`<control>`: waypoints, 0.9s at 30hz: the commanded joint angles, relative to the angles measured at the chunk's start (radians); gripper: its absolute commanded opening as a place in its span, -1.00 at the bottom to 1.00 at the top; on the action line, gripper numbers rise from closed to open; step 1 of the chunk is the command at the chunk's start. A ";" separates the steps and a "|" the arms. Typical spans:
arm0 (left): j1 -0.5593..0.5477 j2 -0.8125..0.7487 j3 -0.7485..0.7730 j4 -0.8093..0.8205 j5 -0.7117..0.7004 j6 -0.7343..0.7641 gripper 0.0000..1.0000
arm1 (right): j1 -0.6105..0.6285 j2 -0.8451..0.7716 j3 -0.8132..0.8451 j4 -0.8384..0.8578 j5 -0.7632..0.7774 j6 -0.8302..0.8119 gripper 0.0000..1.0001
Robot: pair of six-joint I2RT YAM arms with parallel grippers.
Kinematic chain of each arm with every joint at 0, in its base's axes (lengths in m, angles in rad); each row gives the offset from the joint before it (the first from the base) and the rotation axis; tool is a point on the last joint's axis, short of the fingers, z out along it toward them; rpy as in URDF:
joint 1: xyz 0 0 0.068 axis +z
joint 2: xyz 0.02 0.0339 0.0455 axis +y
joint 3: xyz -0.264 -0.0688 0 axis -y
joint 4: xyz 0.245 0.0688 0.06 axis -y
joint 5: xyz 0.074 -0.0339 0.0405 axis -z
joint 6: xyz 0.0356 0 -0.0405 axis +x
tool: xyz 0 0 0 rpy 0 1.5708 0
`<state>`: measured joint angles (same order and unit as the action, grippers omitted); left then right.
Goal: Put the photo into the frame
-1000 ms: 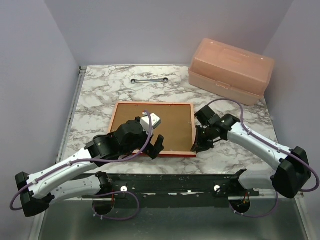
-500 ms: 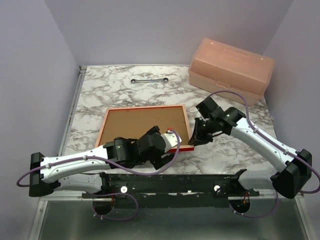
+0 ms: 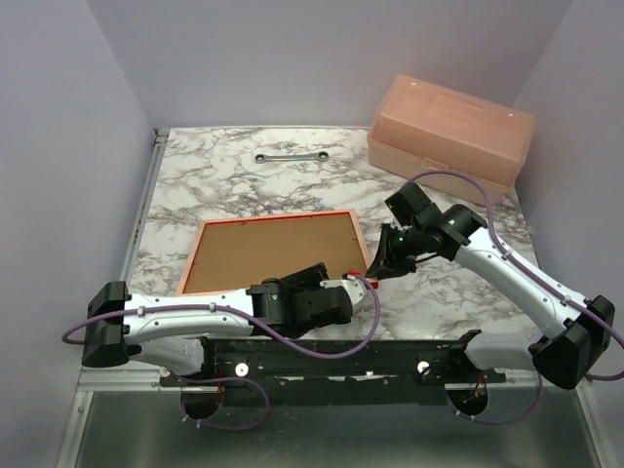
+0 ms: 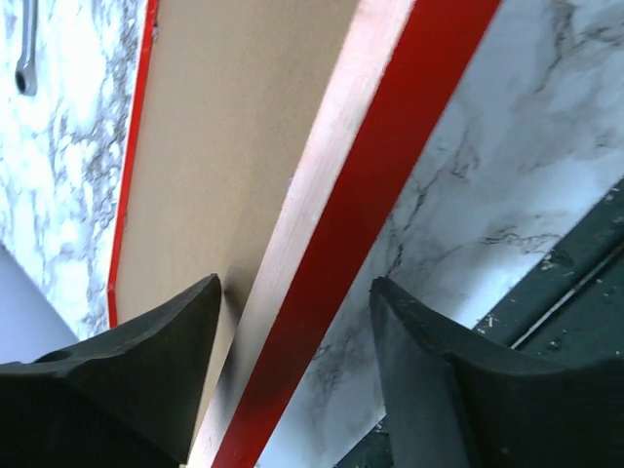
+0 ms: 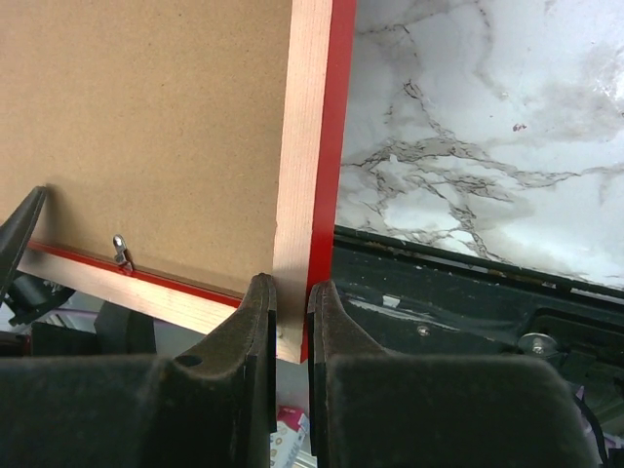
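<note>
Right gripper (image 5: 291,292) is pinched tight on the frame (image 5: 310,136), jaws on either face of the right rail just short of its near-right corner. Left gripper (image 4: 292,292) stands partly open, fingers straddling the near rail with marble showing between one finger and the red edge, so it holds nothing. Frame lies pale back up, roughly centre-left on the counter (image 3: 224,166) and toward its near edge, red showing only along the rail sides. Near-right corner looks raised off the counter in the right wrist view, can't confirm. Brown backing board (image 3: 263,253) fills the opening, and one small metal clip (image 5: 120,251) sits on the near rail at the board's edge; can't tell if it is turned to lock. The photo is not visible in any view, so it is either already under the board or somewhere out of sight; the pictures don't settle which. Judgement: if the board is seated over the print, the insertion is done and what's left is securing clips and flipping or setting the frame down; if not, the board has to come out first. Wrench (image 3: 290,155) near the far edge and pink box (image 3: 450,136) at the far-right corner are both well apart from the frame.
</note>
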<state>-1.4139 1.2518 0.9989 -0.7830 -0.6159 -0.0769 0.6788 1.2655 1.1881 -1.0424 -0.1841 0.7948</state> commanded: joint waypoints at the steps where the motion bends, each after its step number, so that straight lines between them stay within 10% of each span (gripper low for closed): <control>1: -0.019 0.028 0.042 -0.038 -0.194 -0.016 0.14 | 0.000 -0.056 0.052 0.062 -0.098 0.010 -0.99; 11: -0.038 0.038 0.066 -0.059 -0.280 0.009 -0.70 | 0.001 -0.117 0.037 0.125 -0.087 0.012 -0.80; 15: -0.041 -0.001 0.083 -0.072 -0.268 0.008 -0.85 | 0.000 -0.167 0.059 0.150 -0.003 -0.014 0.16; 20: -0.042 -0.082 0.107 -0.081 -0.223 0.017 -0.92 | 0.000 -0.220 0.085 0.192 0.079 -0.098 0.87; 27: -0.042 -0.179 0.136 -0.107 -0.159 0.017 -0.99 | 0.001 -0.354 0.051 0.352 0.153 -0.238 0.99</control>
<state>-1.4605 1.1572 1.0710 -0.9306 -0.8104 0.0029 0.6750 1.0000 1.2572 -0.8307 -0.1047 0.6720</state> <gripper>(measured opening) 0.296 0.995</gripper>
